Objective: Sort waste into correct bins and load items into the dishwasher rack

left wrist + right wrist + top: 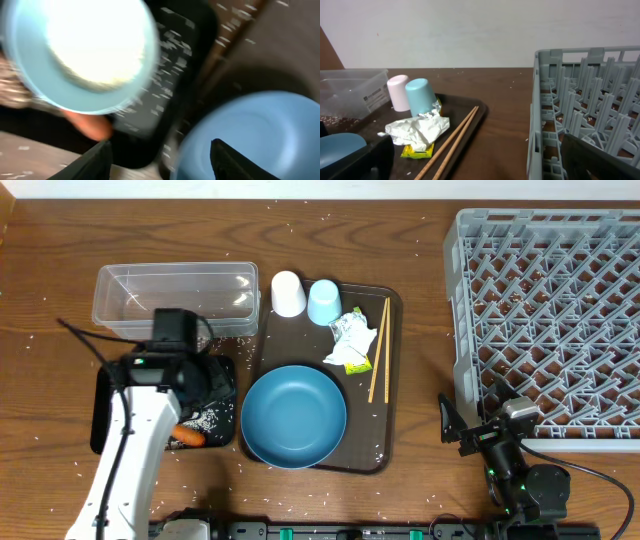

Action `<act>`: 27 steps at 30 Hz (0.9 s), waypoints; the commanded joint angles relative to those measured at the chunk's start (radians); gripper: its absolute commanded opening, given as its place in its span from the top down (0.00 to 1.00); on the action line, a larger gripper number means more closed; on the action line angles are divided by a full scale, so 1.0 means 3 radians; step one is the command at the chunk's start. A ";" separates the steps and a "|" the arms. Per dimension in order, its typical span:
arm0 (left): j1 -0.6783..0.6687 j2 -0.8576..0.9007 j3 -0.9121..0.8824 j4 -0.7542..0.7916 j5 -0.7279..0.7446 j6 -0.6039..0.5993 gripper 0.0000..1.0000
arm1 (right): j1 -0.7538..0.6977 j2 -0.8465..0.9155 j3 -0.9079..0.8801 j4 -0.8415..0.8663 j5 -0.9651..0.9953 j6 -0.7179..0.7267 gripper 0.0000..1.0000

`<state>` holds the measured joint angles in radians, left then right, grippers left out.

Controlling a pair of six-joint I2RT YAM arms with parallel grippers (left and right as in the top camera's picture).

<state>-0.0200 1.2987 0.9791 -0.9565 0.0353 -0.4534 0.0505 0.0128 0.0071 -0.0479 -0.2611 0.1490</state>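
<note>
My left gripper [200, 385] [162, 160] is open over the black tray [222, 370] [192, 30], and its view is blurred by motion. There a light-blue bowl [82, 45] fills the upper left above the tray, with loose rice [167, 42] and the orange carrot [90, 125] [188, 437] below it. I cannot tell whether the bowl rests on anything. The blue plate [293, 416] [255, 130] lies on the brown serving tray [392, 310]. With it are a white cup [288, 293], light-blue cup [324, 302], wrapper [350, 340] [417, 131] and chopsticks [379, 350] [452, 140]. My right gripper [465, 430] [470, 165] is open and empty beside the rack [545, 320] [585, 115].
The clear tub [175, 298] [350, 92] stands behind the black tray, with specks at its bottom. Rice grains are scattered over the wooden table [420, 410]. The rack's front-left corner is close to my right gripper. The brown food lump is at the left edge of my left wrist view.
</note>
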 commanded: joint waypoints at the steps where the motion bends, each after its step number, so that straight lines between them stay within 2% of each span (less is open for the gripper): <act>1: -0.0031 0.0158 0.0088 0.0045 -0.0842 -0.0165 0.37 | 0.0029 -0.0014 -0.0005 -0.0015 0.0009 -0.0027 0.01; 3: -0.0029 0.0287 0.0076 0.0104 -0.0977 -0.0160 0.37 | 0.0029 -0.0014 -0.0005 -0.0014 0.0009 -0.0027 0.01; 11: -0.0036 0.0909 0.0072 0.0318 -0.0777 -0.0039 0.38 | 0.0029 -0.0014 -0.0005 -0.0015 0.0009 -0.0027 0.01; 18: -0.0036 0.1164 0.0072 0.0453 -0.0759 0.0011 0.39 | 0.0029 -0.0014 -0.0005 -0.0014 0.0009 -0.0027 0.01; 22: -0.0036 0.1278 0.0056 0.0487 -0.0755 0.0038 0.45 | 0.0029 -0.0014 -0.0005 -0.0015 0.0009 -0.0027 0.01; 27: -0.0036 0.1396 -0.0010 0.0603 -0.0753 0.0038 0.48 | 0.0029 -0.0014 -0.0005 -0.0014 0.0009 -0.0027 0.01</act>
<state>-0.0284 1.6978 0.9794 -0.7795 -0.1719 -0.4488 0.0505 0.0128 0.0071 -0.0479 -0.2607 0.1490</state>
